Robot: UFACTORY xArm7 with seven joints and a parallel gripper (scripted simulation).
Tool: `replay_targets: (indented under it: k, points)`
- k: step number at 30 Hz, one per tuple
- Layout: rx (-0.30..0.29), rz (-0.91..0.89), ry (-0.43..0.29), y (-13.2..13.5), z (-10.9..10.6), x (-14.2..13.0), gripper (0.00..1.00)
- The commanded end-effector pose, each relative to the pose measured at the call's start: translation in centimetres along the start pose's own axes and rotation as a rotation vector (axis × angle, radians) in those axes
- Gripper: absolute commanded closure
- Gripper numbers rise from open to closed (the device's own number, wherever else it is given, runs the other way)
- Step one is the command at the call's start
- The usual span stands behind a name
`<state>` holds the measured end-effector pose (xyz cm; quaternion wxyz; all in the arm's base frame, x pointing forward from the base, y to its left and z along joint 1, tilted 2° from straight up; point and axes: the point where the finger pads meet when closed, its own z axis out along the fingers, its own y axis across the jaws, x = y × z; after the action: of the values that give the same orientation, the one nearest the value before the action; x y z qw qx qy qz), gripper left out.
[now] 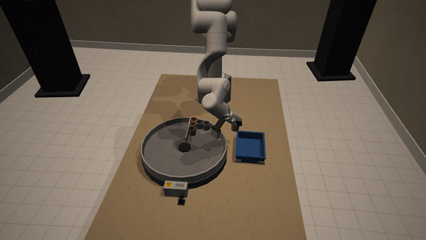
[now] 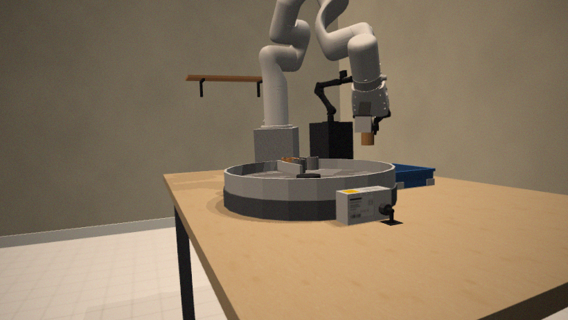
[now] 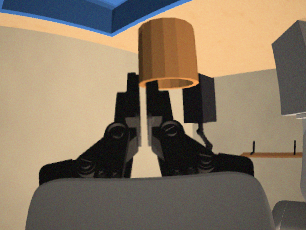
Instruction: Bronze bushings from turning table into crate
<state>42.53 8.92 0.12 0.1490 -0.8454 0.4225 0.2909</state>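
Note:
My gripper is shut on the wall of a bronze bushing, which hangs in the air. In the top view it appears just behind the back left corner of the blue crate. The crate's visible inside is empty in that view. On the turning table, two bronze bushings stand beside the divider at the back. Three steel bushings stand close by them.
The turning table has a raised rim, a thin divider and a dark hub. A grey control box stands at its front. A black pedestal with a small black arm stands behind.

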Motion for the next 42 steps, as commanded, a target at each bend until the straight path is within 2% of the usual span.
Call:
replay_targets:
  k: [1,7,14,31,42]
  points:
    - [0.001,0.000,0.004,-3.8,1.3,-1.4,1.00]
    - [0.001,0.000,0.004,-6.7,2.5,-2.9,1.00]
    - [0.001,0.000,0.004,-7.5,2.8,-3.2,1.00]
    - [0.001,0.000,0.004,-7.6,2.9,-3.1,1.00]
    - [0.001,0.000,0.004,-7.6,6.7,0.0,1.00]
